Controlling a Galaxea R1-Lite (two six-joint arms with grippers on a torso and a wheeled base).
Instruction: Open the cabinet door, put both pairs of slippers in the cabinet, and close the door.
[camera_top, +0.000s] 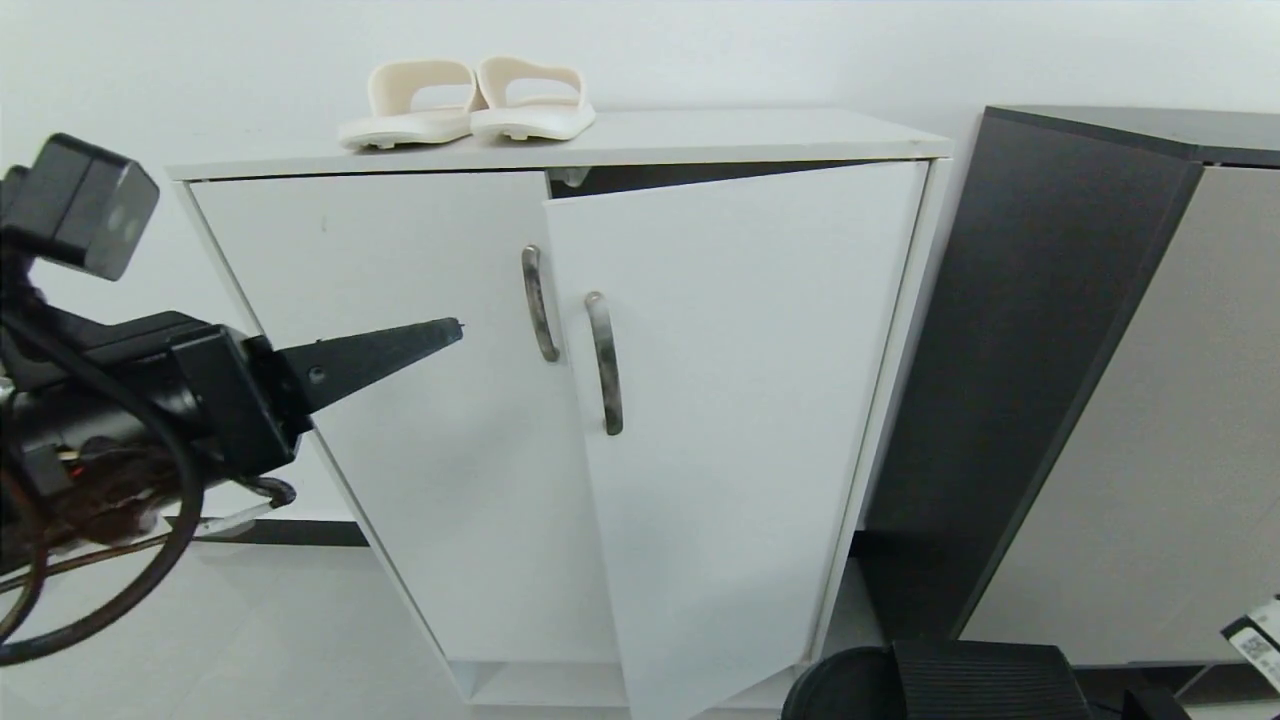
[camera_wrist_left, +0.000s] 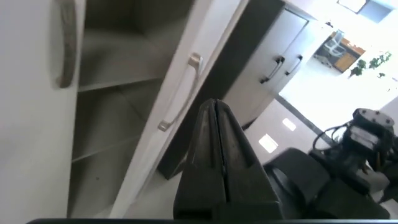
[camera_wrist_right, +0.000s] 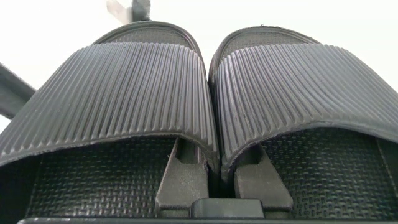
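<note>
A white cabinet (camera_top: 720, 135) stands in front, its right door (camera_top: 745, 400) ajar and its left door (camera_top: 400, 420) flat. A cream pair of slippers (camera_top: 468, 105) rests on top. My left gripper (camera_top: 455, 328) is shut and empty, level with the left door and short of its handle (camera_top: 539, 303). In the left wrist view that gripper (camera_wrist_left: 215, 107) points past the ajar door's handle (camera_wrist_left: 179, 94) toward a dark grey cabinet. Low at the right, the black ribbed slippers (camera_top: 940, 680) are pinched together by my right gripper (camera_wrist_right: 216, 168), one finger (camera_wrist_right: 181, 177) inside each slipper (camera_wrist_right: 124, 87).
A tall dark grey cabinet (camera_top: 1050, 350) stands close against the white cabinet's right side. The ajar door swings out toward me. Pale tiled floor (camera_top: 250, 620) lies in front at the left.
</note>
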